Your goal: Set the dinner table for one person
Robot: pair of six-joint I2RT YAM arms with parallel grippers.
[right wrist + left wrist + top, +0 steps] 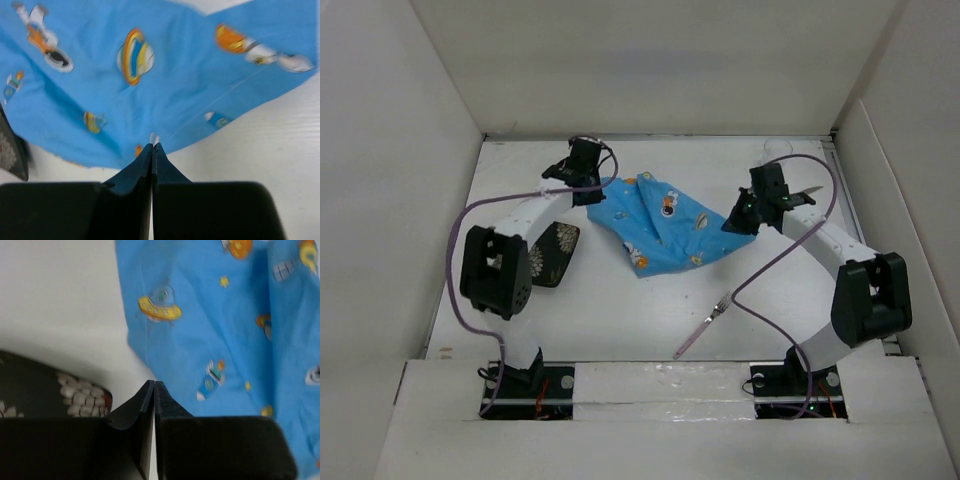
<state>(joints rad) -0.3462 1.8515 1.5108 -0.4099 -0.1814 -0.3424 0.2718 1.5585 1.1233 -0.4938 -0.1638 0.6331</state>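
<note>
A large matte white tabletop (620,320), the dinner table to be set, fills the overhead view between two robot arms. At its middle lies a blue cartoon-printed cloth placemat (665,225), crumpled and folded over itself rather than spread flat. Just left of the placemat, partly under the left arm, sits a dark plate with a pale flower pattern (558,250). Well in front of the placemat, toward the arm bases, lies a slim fork with a pinkish handle (705,325). Right of the placemat, beyond the right arm, a small knife (808,192) shows in part. The left claw (154,386) is pressed together at the placemat's left edge. The right claw (152,146) is pressed together at its right edge. Each appears to pinch the cloth. The setting looks barely begun: the placemat needs flattening, and plate, fork and knife are not yet arranged on or beside it.
</note>
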